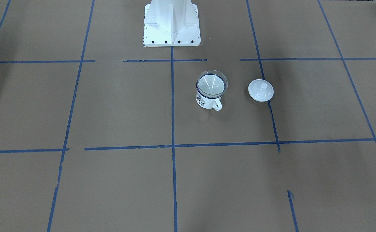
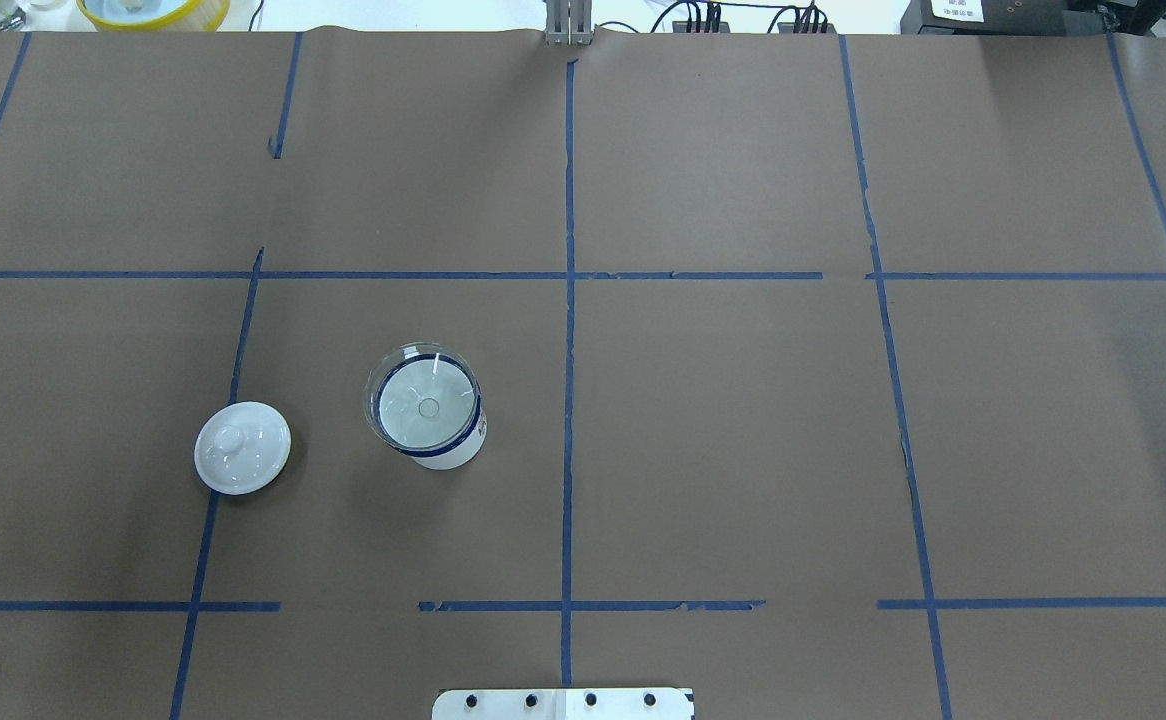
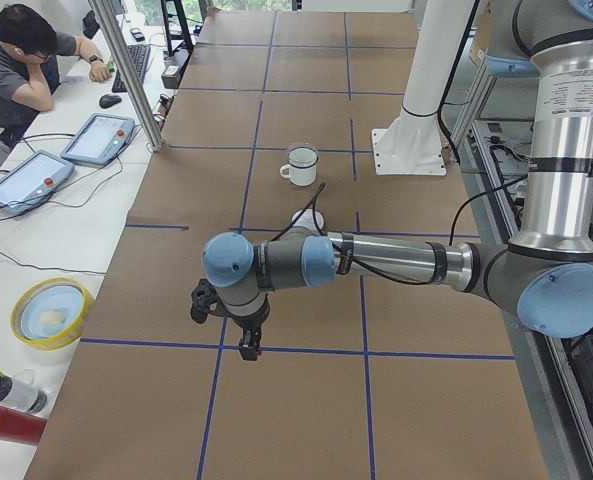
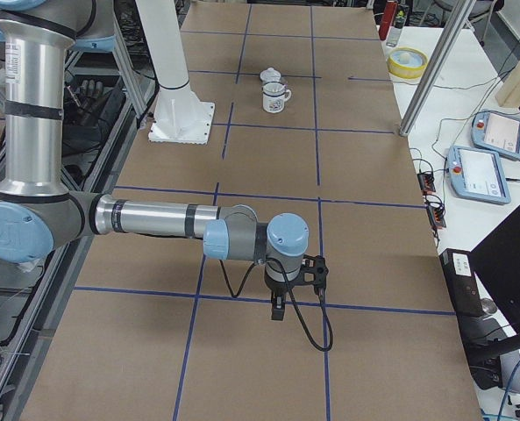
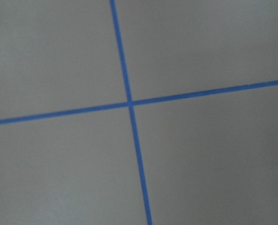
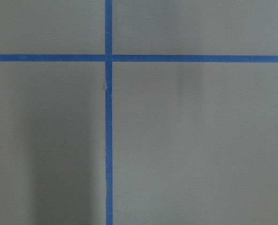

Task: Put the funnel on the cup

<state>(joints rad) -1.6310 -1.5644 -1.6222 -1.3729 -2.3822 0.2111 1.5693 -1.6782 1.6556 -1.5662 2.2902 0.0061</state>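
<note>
Nearest, the left gripper (image 3: 246, 348) and the right gripper (image 4: 278, 310) hang above opposite ends of the table (image 1: 110, 112); their fingers are spread. Well apart from both, the funnel (image 1: 212, 84) sits upright in the cup (image 1: 207, 101), with a white lid (image 1: 261, 90) near.

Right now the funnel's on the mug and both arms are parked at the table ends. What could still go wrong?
1. The funnel seems to overhang the cup on one side in the overhead view, so a bump might tip it off.
2. The white lid lies close beside the cup. A pass reaching for either could knock the other.
3. The clear funnel is barely visible in the side views, so a success check there may miss it.
</note>
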